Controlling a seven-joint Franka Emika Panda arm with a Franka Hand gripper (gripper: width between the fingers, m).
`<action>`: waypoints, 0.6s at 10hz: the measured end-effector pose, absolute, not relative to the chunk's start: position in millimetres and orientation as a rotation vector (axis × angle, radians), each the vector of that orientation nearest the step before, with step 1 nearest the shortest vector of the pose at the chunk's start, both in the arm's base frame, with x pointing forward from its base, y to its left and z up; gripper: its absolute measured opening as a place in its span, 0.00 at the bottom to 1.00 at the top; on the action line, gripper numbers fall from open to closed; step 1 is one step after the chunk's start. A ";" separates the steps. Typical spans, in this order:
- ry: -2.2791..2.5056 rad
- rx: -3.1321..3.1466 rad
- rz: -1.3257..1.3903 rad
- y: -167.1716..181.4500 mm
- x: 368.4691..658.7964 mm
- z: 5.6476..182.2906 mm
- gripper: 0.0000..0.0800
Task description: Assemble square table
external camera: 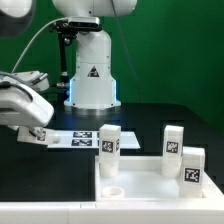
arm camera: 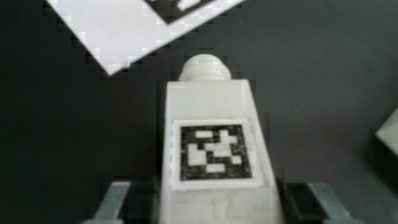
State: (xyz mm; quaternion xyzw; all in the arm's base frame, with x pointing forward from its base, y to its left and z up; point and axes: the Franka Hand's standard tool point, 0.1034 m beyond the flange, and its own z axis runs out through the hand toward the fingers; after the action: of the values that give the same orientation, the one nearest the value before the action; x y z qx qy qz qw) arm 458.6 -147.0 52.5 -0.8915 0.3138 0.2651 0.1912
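The square table's white slab (external camera: pixel 150 185) lies at the front of the exterior view, with an open round socket (external camera: pixel 112 190) at its near left corner. Three white tagged legs stand upright on it: one at the back left (external camera: pixel 109 143), one at the back right (external camera: pixel 175 140), one at the right (external camera: pixel 192 165). My gripper (external camera: pixel 32 128) is low over the table at the exterior view's left. In the wrist view a fourth leg (arm camera: pixel 214 130) with its tag lies lengthwise between my fingers (arm camera: pixel 121 200). My gripper (arm camera: pixel 214 205) grips it on both sides.
The marker board (external camera: pixel 65 140) lies on the black table between my gripper and the slab; its corner shows in the wrist view (arm camera: pixel 134 30). The robot's white base (external camera: pixel 90 70) stands at the back. A white edge (arm camera: pixel 388 135) shows beside the leg.
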 end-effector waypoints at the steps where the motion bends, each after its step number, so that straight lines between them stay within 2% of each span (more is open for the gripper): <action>1: 0.886 -2.553 0.660 -145.8 464.7 57.4 0.36; 3: 0.690 -2.719 0.412 -129.6 518.4 103.5 0.36; 4: 0.627 -2.806 0.285 -121.0 525.2 112.6 0.36; 6: 0.683 -2.852 0.120 -126.6 523.6 105.3 0.36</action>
State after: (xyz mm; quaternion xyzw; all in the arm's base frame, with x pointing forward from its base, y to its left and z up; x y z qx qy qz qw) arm 523.6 -126.6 105.3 -0.9665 0.2314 0.0408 0.1032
